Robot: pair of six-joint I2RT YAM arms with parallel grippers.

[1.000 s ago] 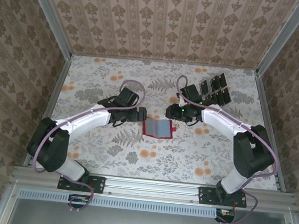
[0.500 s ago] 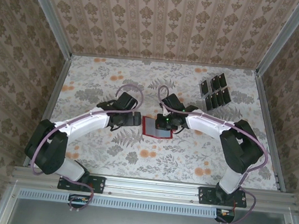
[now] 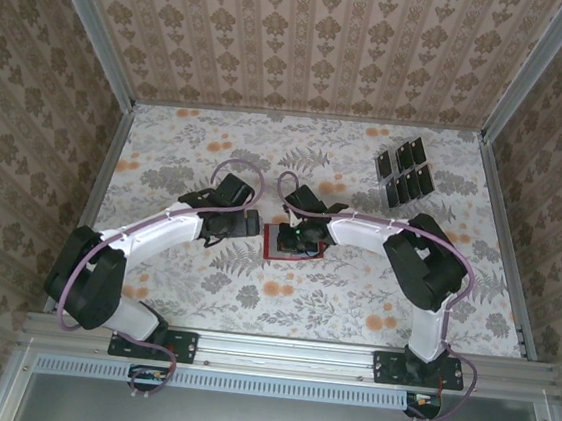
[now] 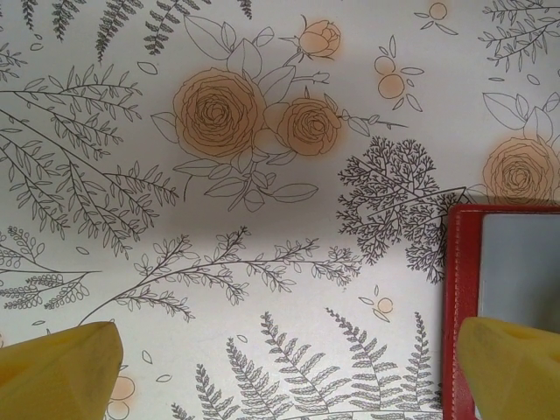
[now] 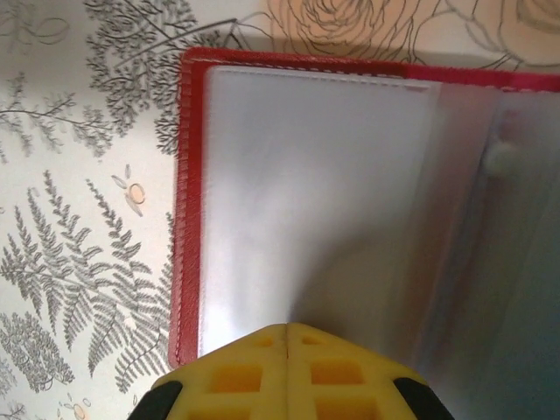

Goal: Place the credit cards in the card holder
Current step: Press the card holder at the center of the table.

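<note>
Holder (image 3: 291, 242) lies open and flat at the middle of the table (image 3: 352, 298) — red rim, pale grey-blue inside. Cards (image 3: 406, 173), small and black, sit far right, close together. Right gripper (image 5: 287, 337) hangs over the holder, fingers pressed together, most likely on its clear sleeve. Left gripper (image 4: 289, 367), spread, hovers by its left rim — best pin that rim before bringing a card.

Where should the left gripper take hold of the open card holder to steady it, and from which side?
Probably its red border on the side facing the left gripper, approached low from the left. The card holder lies open and flat, so a rim can be pinched, and the shut right gripper sits over the pocket.
</note>
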